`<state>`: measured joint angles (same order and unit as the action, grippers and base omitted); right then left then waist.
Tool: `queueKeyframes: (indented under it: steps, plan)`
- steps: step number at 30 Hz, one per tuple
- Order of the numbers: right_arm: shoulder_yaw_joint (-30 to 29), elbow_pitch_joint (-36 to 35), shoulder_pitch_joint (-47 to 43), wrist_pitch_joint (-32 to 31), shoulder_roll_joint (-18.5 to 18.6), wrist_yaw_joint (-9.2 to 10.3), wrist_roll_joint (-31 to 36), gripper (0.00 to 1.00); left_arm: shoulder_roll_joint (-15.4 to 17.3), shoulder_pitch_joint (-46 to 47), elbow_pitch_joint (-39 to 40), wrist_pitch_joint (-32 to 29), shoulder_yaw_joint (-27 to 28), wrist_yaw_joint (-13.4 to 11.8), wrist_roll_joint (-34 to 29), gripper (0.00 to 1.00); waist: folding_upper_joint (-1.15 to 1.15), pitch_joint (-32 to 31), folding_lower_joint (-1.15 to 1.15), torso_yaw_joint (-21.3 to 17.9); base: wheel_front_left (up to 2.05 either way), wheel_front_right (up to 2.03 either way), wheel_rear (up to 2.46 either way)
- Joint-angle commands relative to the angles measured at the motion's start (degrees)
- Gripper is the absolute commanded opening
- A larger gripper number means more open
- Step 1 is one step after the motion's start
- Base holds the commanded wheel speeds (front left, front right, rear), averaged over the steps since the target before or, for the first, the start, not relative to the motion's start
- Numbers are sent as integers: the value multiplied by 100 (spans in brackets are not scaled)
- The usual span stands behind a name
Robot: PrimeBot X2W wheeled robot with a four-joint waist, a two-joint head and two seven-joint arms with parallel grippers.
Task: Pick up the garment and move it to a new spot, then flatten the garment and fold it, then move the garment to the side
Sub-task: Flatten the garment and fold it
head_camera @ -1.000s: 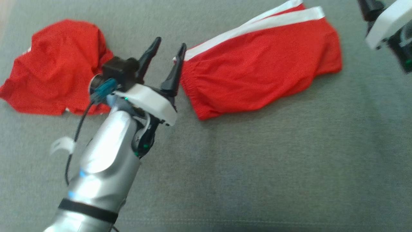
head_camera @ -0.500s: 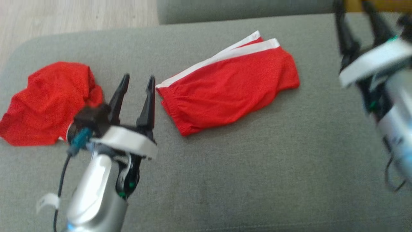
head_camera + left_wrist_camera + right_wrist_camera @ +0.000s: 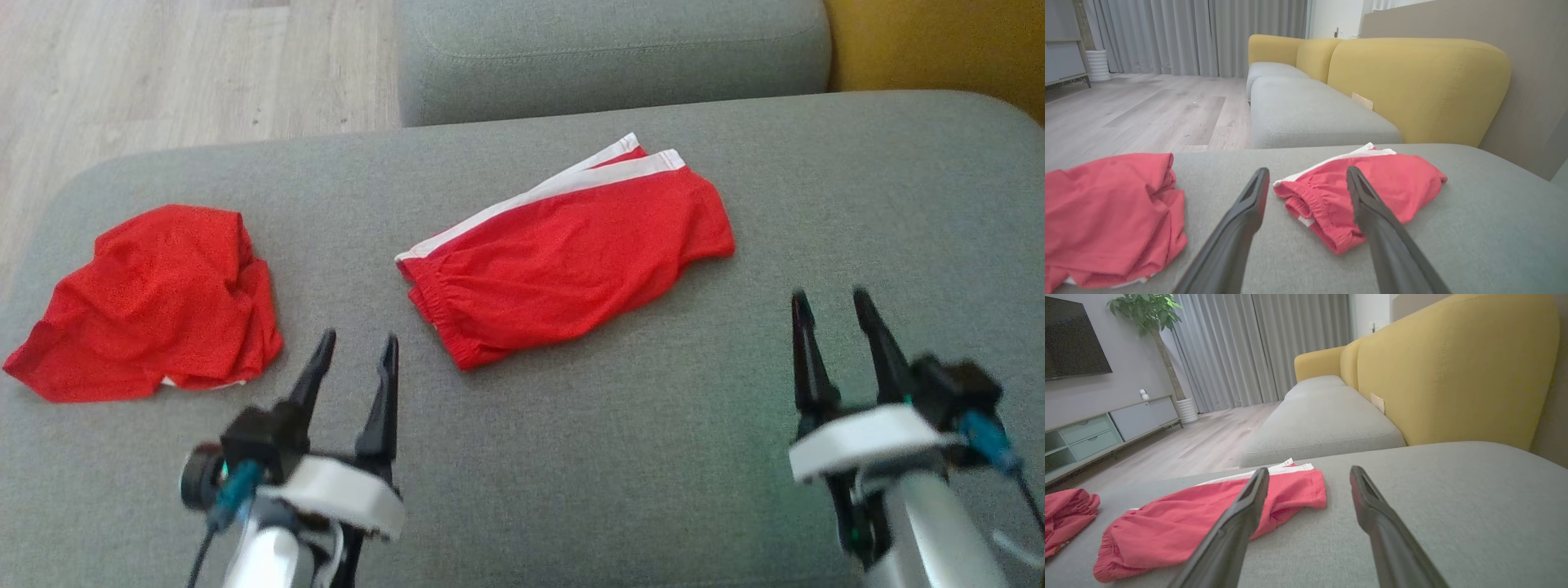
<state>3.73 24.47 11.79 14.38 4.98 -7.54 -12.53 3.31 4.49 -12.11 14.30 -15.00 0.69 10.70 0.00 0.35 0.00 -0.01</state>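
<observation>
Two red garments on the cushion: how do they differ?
The left garment is bunched in a heap; the shorts lie folded flat. The shorts show a long white stripe; the left garment shows barely any white. Both are red and rest on the grey cushion.

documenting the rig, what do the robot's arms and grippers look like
Both arms match. The left gripper and right gripper each have two long, tapering black fingers rising from a white curved collar. Beside each sits a black block with a teal plug and a dark cable. The forearms are silver.
</observation>
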Motion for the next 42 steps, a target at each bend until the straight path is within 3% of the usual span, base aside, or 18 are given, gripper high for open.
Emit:
queueKeyframes:
  steps: [1,7,16,24,27,35,42]
  plan:
    - [4,-294,-7,62,-73,5,73,100,-5,51,225,70,213,-39,-57,100,0,-17,0,11,0,0,0]
    - [-163,-601,-578,62,-202,5,282,100,-37,-299,390,70,270,-134,-75,100,0,-34,0,14,0,0,0]
    - [-241,-707,-538,-55,-209,5,78,100,-42,-169,414,70,94,-116,-30,100,0,131,0,219,0,0,0]
    - [-402,-270,203,-1030,-210,5,-1916,100,-43,101,392,70,-126,-134,103,100,0,599,0,660,0,0,0]
    - [-505,-35,473,-1320,-210,5,-2277,100,-43,166,371,70,-195,-128,130,100,0,713,0,804,0,0,0]
    - [-1301,1696,1792,-2249,-210,5,-4057,100,-43,359,281,70,-416,-168,350,100,0,1037,0,1358,0,0,0]
    - [-1930,3117,2790,-2397,-168,5,-3853,100,-43,500,311,70,-444,-194,390,100,0,1258,0,1718,0,0,0]
